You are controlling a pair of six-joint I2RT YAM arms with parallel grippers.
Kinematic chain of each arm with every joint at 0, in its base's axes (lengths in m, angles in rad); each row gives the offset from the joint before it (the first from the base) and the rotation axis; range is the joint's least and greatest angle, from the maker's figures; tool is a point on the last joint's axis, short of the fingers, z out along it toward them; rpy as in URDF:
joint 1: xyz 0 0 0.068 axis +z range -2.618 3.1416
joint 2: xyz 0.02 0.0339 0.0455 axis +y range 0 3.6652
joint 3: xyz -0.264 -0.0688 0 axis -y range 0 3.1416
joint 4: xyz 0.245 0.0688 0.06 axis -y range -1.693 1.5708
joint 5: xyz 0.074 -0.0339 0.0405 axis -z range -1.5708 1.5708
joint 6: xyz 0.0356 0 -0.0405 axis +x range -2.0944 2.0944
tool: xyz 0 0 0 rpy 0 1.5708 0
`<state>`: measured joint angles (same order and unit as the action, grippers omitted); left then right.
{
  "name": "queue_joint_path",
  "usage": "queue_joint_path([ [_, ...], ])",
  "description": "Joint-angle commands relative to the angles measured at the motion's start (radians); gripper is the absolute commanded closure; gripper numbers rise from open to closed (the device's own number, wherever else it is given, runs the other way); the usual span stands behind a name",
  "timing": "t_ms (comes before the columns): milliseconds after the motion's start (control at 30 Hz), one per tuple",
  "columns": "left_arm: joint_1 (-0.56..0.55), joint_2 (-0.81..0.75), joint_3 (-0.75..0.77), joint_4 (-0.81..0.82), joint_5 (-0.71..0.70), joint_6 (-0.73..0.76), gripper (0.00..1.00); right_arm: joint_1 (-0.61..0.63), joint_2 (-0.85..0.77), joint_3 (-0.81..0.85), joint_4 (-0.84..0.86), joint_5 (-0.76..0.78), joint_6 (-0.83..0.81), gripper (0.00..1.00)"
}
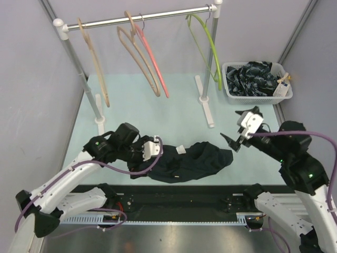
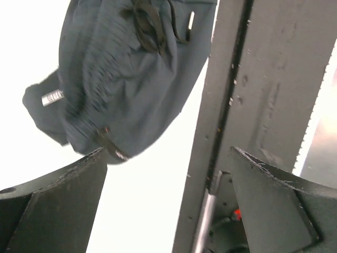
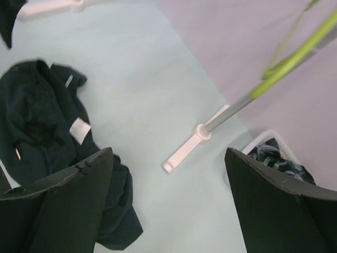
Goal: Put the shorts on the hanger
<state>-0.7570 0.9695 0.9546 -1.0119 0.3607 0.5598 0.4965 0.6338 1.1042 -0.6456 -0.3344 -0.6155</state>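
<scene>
Barely begun: the shorts [image 1: 189,162] are lying crumpled between the left end effector [image 1: 152,149] and right end effector [image 1: 234,142], both gaping wide and empty, the hanger [image 1: 208,45] hanging well beyond them.

hidden, cropped and unreadable areas

top external: left end of the shorts [image 1: 195,161] covered by the left gripper [image 1: 151,150], fingertips lost against the dark cloth; contents of the basket [image 1: 230,94] a dark patterned heap, items not separable; both arms cropped at the lower corners. left wrist: shorts blurred and cut by the top edge; print on the white label [image 2: 52,97] too smeared to read; finger roots cut by the bottom edge. right wrist: shorts cropped at the left edge and partly behind the finger [image 3: 68,200] at lower left; hanger [image 3: 295,55] out of focus, cut by the top and right edges, hook out of frame; basket mostly behind the other finger.
</scene>
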Motion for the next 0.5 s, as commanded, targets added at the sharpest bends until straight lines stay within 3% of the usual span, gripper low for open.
queue_joint_path([
  [0,0.059,-0.058,0.041,-0.123,0.112,0.043,0.00,0.002,0.111,0.208,-0.085,0.136,0.192,0.07],
  [133,0.102,-0.087,0.035,-0.134,0.148,0.075,0.00,-0.016,0.282,0.393,-0.077,0.227,0.327,0.06],
  [300,0.145,-0.129,0.018,-0.108,0.133,0.069,0.00,-0.101,0.581,0.733,-0.164,0.173,0.471,0.00],
  [467,0.171,-0.176,-0.028,-0.076,0.110,0.071,0.00,-0.133,0.793,0.974,-0.239,0.250,0.536,0.00],
])
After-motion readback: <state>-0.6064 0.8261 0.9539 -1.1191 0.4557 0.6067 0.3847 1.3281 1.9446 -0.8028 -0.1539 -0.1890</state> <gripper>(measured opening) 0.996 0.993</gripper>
